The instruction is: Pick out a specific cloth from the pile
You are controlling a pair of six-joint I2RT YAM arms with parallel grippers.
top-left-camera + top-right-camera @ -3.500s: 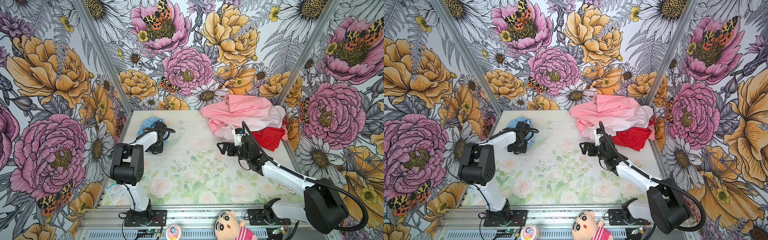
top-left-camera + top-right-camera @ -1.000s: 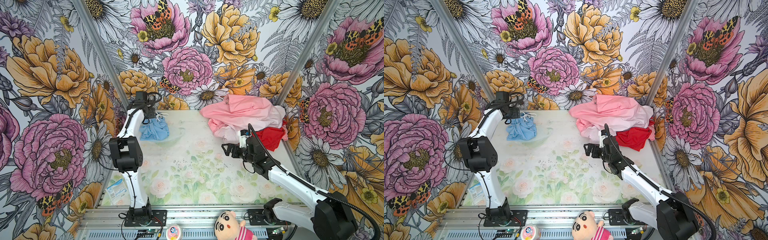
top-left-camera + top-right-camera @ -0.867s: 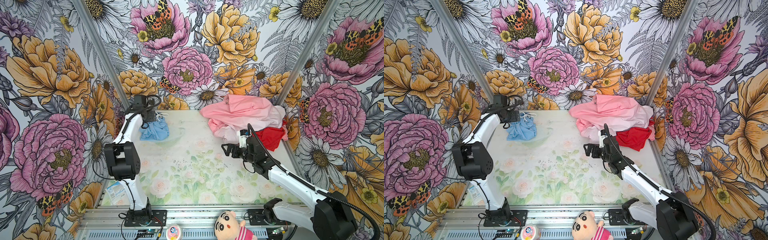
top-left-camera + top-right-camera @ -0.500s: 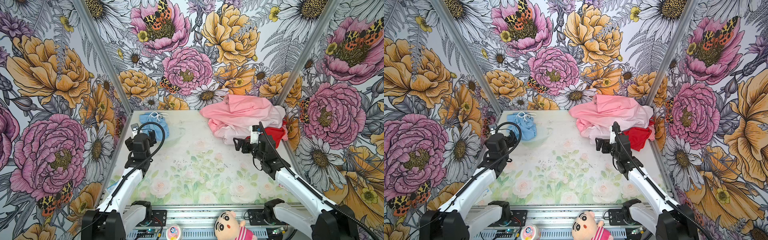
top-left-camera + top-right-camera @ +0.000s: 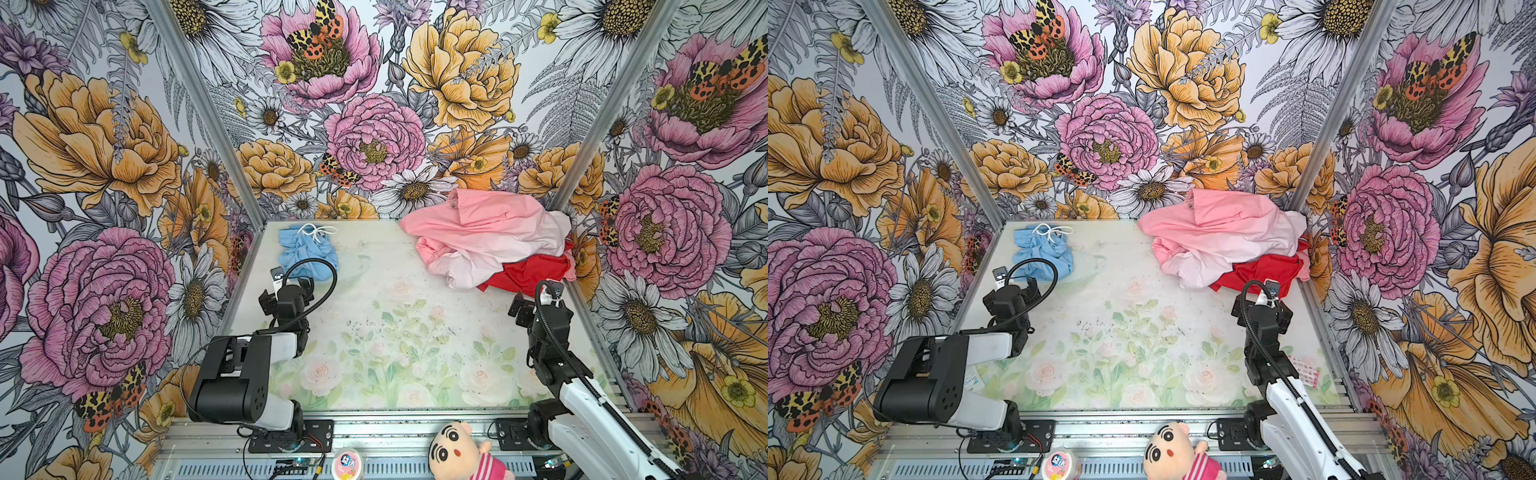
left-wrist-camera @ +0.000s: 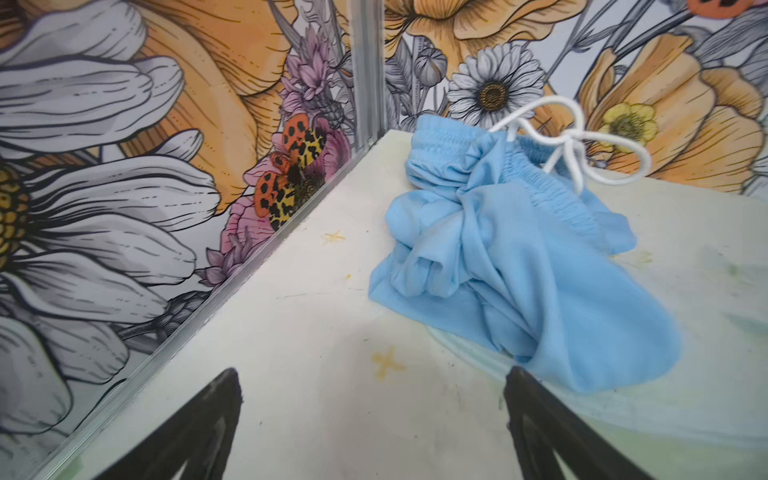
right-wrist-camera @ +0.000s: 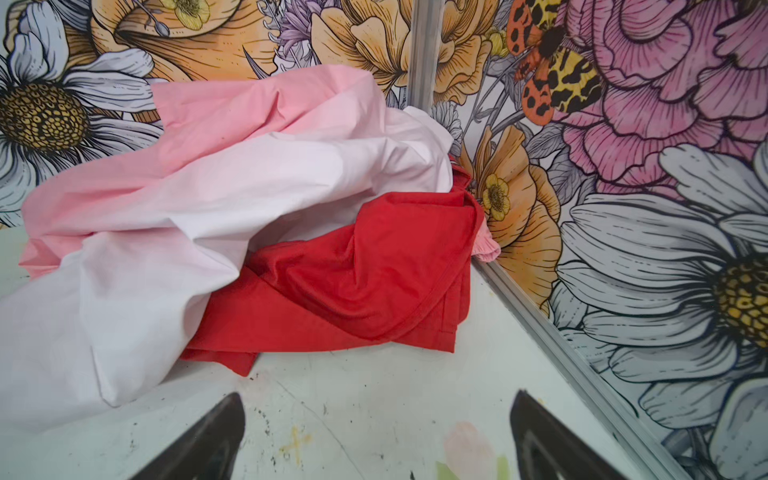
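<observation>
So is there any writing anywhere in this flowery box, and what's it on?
"益达", as best I can make it out: lid of the small round tub.
"Sun...", the rest hidden: white packet lying under the left arm.
White tag on that arm's cable: print too small to read.

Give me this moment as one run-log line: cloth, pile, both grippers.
cloth: lies alone, far-left corner | pile: far-right corner | left gripper: open, empty | right gripper: open, empty
</observation>
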